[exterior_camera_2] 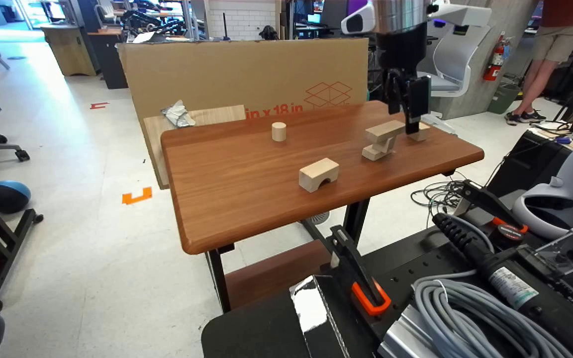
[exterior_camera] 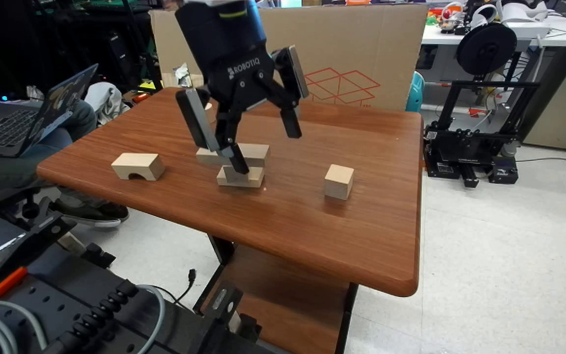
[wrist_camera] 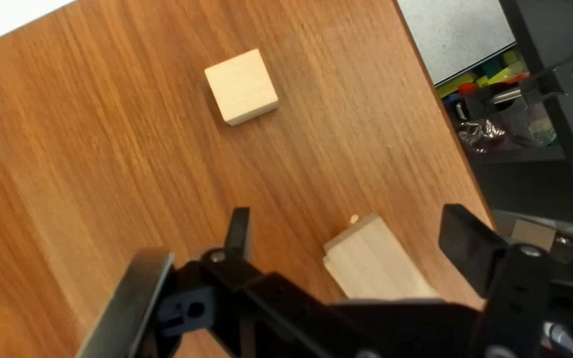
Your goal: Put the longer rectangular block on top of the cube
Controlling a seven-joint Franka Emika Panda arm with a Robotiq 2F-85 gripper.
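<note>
The longer rectangular block is a pale plank lying flat on top of a small stack; it also shows in an exterior view and, partly hidden by the gripper, in the wrist view. Beneath it are a small middle piece and a shorter wooden block on the table. The cube stands alone on the table; in the wrist view it is ahead of the fingers. My gripper is open and empty by the stack; in the wrist view the plank lies between its fingertips, touching neither.
An arched block stands near the table's edge; it also shows in an exterior view. A wooden cylinder stands farther back. A large cardboard sheet rises behind the table.
</note>
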